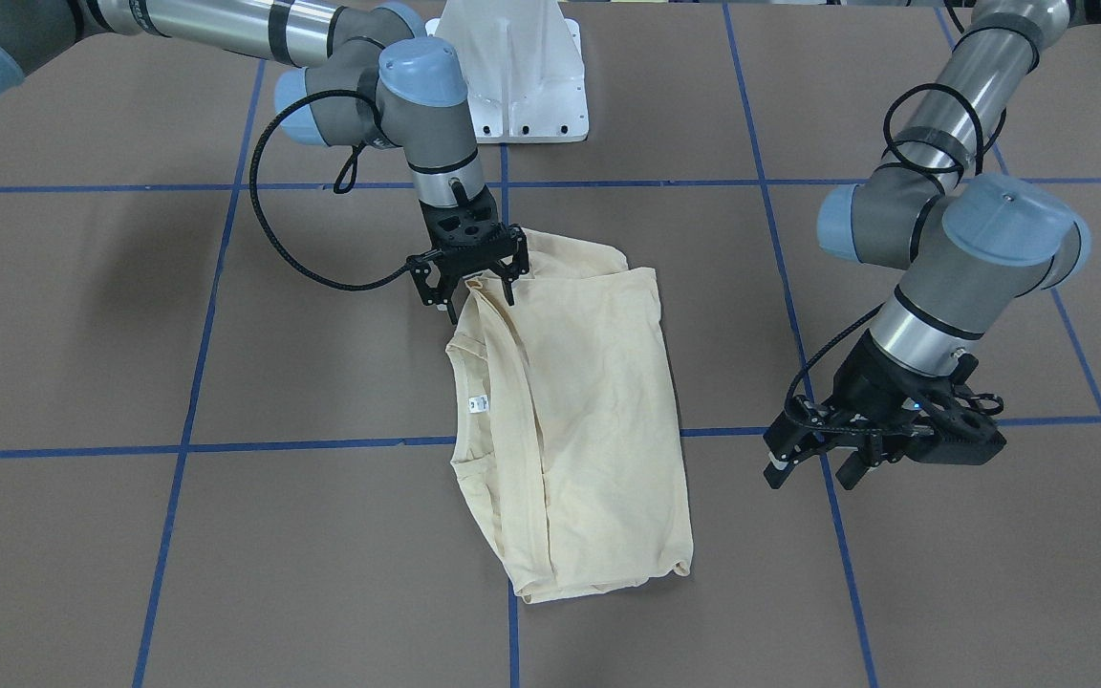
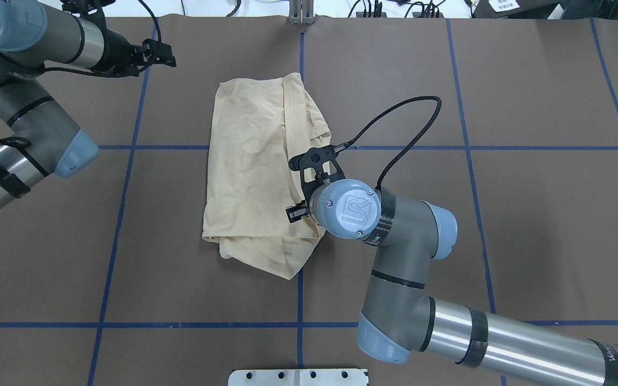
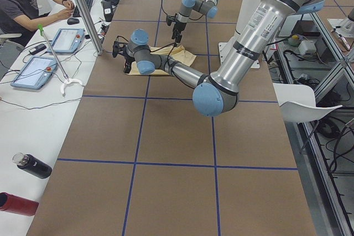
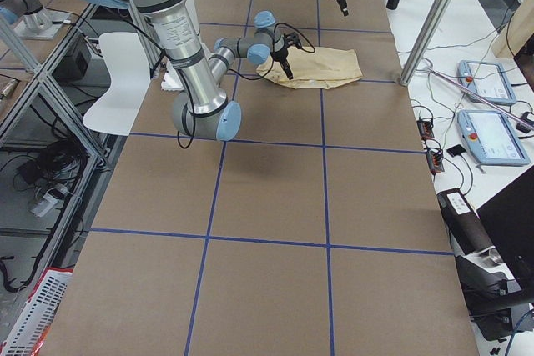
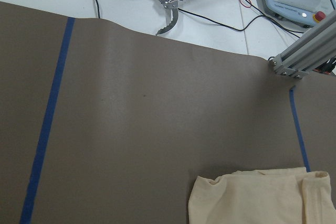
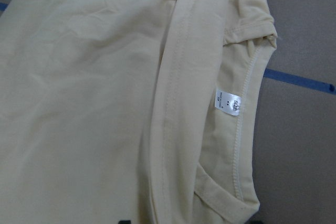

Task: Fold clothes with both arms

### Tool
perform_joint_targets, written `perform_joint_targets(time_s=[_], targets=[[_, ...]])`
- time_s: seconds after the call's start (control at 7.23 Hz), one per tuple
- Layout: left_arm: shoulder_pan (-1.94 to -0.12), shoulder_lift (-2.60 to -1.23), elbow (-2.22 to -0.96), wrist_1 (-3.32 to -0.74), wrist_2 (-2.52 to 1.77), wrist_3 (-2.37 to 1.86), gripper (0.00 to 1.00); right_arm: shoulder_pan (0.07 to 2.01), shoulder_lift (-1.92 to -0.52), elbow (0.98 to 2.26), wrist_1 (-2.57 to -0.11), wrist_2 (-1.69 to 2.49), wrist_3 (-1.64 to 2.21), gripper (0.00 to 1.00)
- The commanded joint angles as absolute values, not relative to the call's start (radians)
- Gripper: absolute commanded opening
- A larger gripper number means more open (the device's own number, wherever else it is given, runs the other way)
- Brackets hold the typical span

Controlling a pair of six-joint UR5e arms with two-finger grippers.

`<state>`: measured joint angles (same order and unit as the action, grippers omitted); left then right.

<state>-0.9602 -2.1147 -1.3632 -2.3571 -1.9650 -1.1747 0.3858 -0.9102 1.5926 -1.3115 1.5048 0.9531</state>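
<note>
One shirt, pale cream, plain side up, no print in sight. Folded to a rough oblong, flat on the brown table near its middle, lying across the grid of blue tape lines. Front-facing view: long axis runs about 12 to 6; neckline on the 9 o'clock edge with one small white label showing; a loose rumpled layer sticks out at 12

Two arms, two grippers

Right gripper: points down at the shirt's 11 o'clock corner, fingers spread with a ridge of fabric between them, not closed on it. Whether the tips touch the cloth, cannot tell

Left gripper: at the shirt's 3 o'clock, well apart from it, raised over bare table, fingers spread, nothing between them

One white pedestal at 12 o'clock of the shirt

Side bench, left exterior view: two tablet-like pendants, one long reacher tool, two bottles, one black and one red, one seated person at 10 o'clock
</note>
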Motion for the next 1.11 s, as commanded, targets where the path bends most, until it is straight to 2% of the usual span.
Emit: perform_joint_targets(time_s=[0.0, 0.14, 0.42, 0.97], targets=[[-0.96, -2.112, -1.361, -2.358, -1.965, -1.174, 1.0, 0.383, -0.9, 1.575, -1.333, 1.488, 0.92, 0.84], [-0.96, -2.112, -1.358, -2.358, -1.962, -1.173, 1.0, 0.376, -0.885, 1.574, -1.359, 1.486, 0.922, 0.86], [-0.96, -2.105, -1.358, -2.358, -1.962, -1.148, 1.0, 0.374, -0.885, 1.565, -1.382, 1.486, 0.92, 0.81], [-0.96, -2.105, -1.358, -2.358, -1.962, -1.147, 1.0, 0.374, -0.893, 1.552, -1.396, 1.494, 0.92, 0.79]])
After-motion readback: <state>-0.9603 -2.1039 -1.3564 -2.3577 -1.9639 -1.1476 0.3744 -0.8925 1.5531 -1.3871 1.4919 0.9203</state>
